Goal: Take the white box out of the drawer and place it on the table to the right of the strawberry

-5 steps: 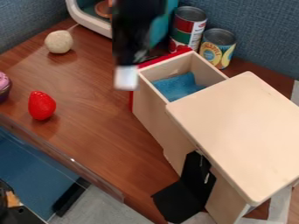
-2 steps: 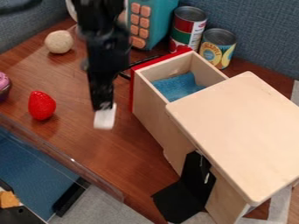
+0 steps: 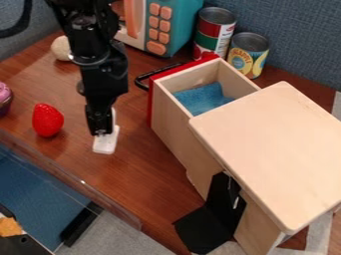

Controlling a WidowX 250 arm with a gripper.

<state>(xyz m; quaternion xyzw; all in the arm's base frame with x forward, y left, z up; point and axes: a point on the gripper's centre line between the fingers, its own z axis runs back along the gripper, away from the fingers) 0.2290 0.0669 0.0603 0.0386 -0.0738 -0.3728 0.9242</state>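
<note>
The hand (image 3: 102, 132) hangs down over the wooden surface (image 3: 150, 174), narrow and holding a small white block (image 3: 105, 144) at its tips; whether the block touches the surface, I cannot tell. The block is between a red strawberry (image 3: 48, 120) and an open wooden drawer (image 3: 172, 127) with a red front and a black handle (image 3: 141, 80). A blue cloth (image 3: 203, 98) lies inside the drawer. Behind the hand are a pale ball (image 3: 60, 49), partly hidden by the arm, and a teal toy microwave (image 3: 178, 25).
</note>
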